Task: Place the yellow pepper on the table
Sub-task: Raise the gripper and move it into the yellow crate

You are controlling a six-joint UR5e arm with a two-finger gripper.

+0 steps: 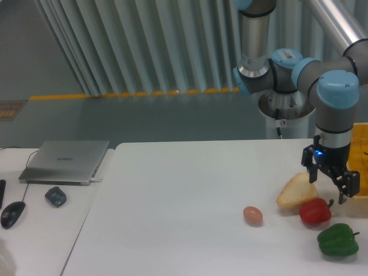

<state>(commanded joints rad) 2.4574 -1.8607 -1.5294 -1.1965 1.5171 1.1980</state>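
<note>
So the gripper (329, 188) sits at the right end of the table (184, 201), right up against the yellow crate (359, 167) that pokes in from the frame's right edge. I'll use the red pepper (314, 211) as my reference for everything. The gripper hangs just above it and slightly to the right, fingers pointing down. The two black fingers look spread apart with nothing between them, and a small blue light glows on the wrist above them.

The yellow pepper, I honestly can't see anywhere. If it's in the crate, the arm and the frame edge hide it, so I can't tell where it is.

Touching the red pepper on its upper left is a pale bread wedge (296, 192), tilted with its crust side up. Just below and right of the red pepper is a green pepper (338, 240), close to it but apart. A small brownish egg (252, 215) lies well to the left of the red pepper, alone on the white top.

Way off left of the red pepper, on a separate desk, there's a closed grey laptop (66, 161), a small dark grey lump (56, 196) beside it, and a black mouse (12, 214) with its cable.
</note>
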